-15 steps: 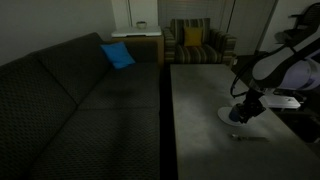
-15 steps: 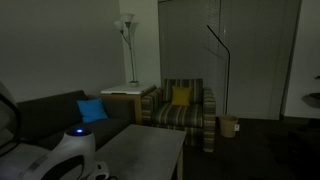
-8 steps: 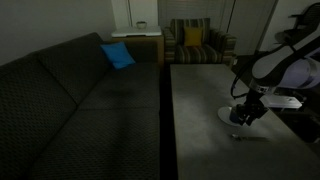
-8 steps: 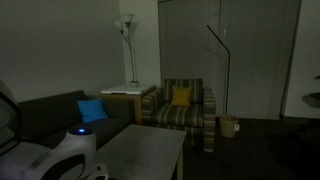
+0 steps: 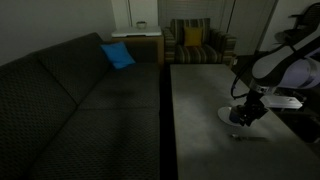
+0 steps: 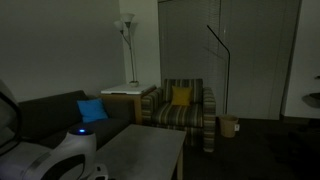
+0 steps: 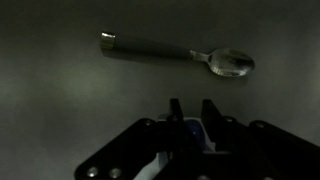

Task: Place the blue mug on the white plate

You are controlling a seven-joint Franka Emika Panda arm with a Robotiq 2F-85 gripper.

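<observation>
In an exterior view my gripper [image 5: 243,114] hangs low over the white plate [image 5: 226,117] at the right side of the grey table. In the wrist view the two dark fingers [image 7: 191,112] stand close together with the dark-blue mug [image 7: 193,131] between them. Pale parts of the white plate [image 7: 158,165] show just beneath the mug. The gripper is part open around the mug. The picture is too dark to tell whether the mug touches the plate. The other exterior view shows neither the mug nor the plate.
A metal spoon [image 7: 180,52] lies on the table beyond the fingers, also in an exterior view [image 5: 241,137]. A dark sofa [image 5: 70,100] with a bright-blue cushion [image 5: 117,55] runs along the table [image 5: 195,100]. A striped armchair [image 6: 182,108] stands behind.
</observation>
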